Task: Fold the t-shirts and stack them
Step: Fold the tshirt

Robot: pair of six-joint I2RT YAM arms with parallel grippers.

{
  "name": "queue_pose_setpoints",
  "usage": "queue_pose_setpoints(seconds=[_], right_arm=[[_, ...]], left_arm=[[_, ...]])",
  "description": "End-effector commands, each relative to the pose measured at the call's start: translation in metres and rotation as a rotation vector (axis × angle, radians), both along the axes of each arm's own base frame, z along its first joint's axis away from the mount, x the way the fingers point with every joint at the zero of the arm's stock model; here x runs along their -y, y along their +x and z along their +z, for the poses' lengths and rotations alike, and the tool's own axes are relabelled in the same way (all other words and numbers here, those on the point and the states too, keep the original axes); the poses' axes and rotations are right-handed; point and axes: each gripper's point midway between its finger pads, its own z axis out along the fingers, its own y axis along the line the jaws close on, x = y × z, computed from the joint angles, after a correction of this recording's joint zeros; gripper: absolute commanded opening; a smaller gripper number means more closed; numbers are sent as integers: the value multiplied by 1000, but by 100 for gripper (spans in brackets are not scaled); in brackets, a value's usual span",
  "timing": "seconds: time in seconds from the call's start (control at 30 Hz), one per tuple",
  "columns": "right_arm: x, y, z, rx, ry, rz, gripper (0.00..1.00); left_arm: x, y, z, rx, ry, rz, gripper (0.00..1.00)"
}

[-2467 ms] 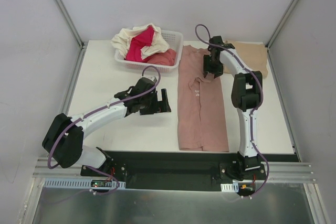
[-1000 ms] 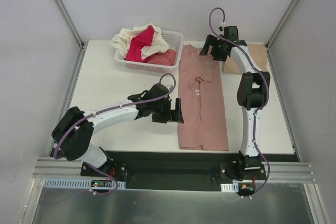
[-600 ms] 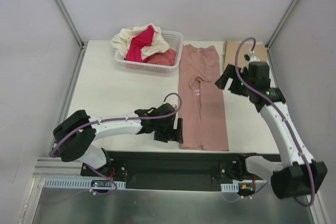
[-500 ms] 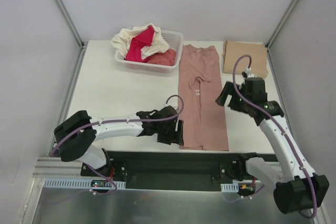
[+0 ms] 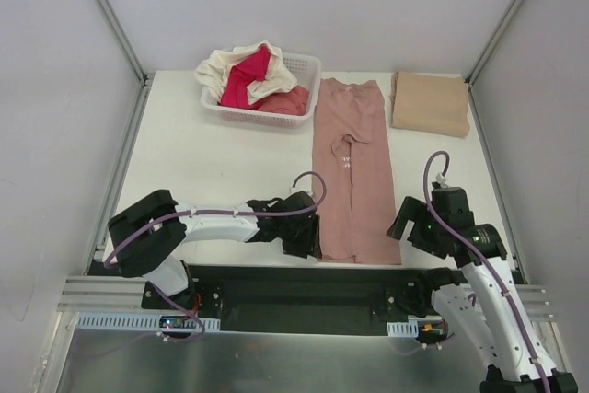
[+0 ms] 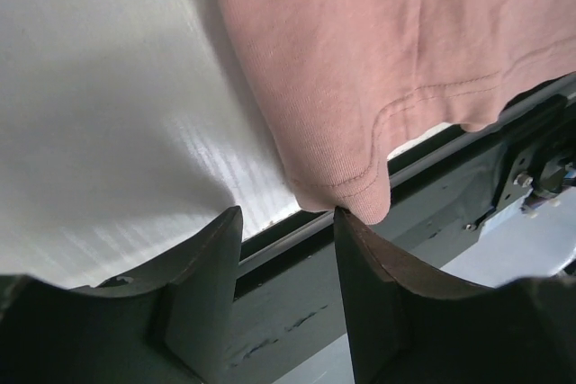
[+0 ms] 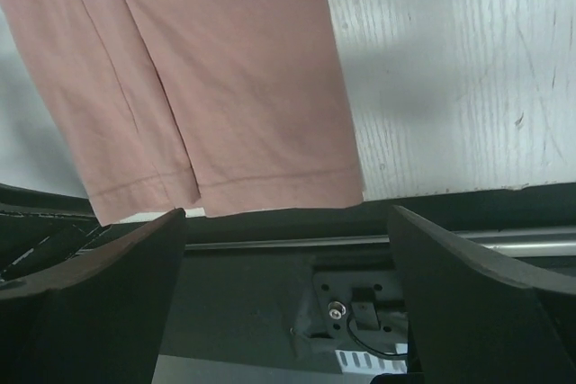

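The dusty-pink tee (image 5: 352,172) lay as a long strip on the bench (image 5: 202,163). Its long axis ran from the far side to the near edge, with the hem by the arm bases. Your left pincer (image 6: 286,215) sat at the hem's near-left corner. Its jaws stood part-way apart with nothing between them, and the cloth corner only touched the tip of one finger (image 6: 360,258). Your right pincer (image 5: 411,227) hung just off the near-right corner, spread wide and empty. Each arm had its own corner nearest. By my reading, you needed both corners pinched before carrying the hem toward the far end.
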Motion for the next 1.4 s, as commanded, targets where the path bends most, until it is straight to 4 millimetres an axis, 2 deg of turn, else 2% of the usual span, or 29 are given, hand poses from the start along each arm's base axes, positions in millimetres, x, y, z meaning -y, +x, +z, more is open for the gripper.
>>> queue_pose_setpoints(seconds=[0.0,0.17,0.33,0.5,0.63,0.83,0.9,1.13,1.17,1.27,1.37], right_arm=[[-1,-25,-21,-129,29,-63,97],[-9,-25,-43,-163,73,-81,97],[-10,-22,-56,-188,64,-88,97],[-12,-16,-68,-217,50,-73,98],[-15,-14,-75,-240,44,-49,99],[-13,-12,-79,-246,18,-37,85],[-13,-12,-81,-251,18,-37,79],[-12,-15,-86,-286,3,-35,67],[-11,-16,-86,-290,2,-37,66],[-14,-21,-86,-312,14,-29,62],[-13,-27,-87,-330,8,-25,61]], left_arm=[[9,-2,11,12,-69,10,48],[13,3,22,41,-97,12,51],[21,4,21,27,-103,10,50],[29,8,23,39,-122,12,58],[30,9,26,41,-134,14,59],[26,9,40,67,-168,28,59],[22,10,41,77,-168,39,61],[24,14,34,72,-146,63,64],[28,15,36,71,-151,59,63],[33,13,26,39,-131,42,58],[31,7,12,-6,-100,43,51]])
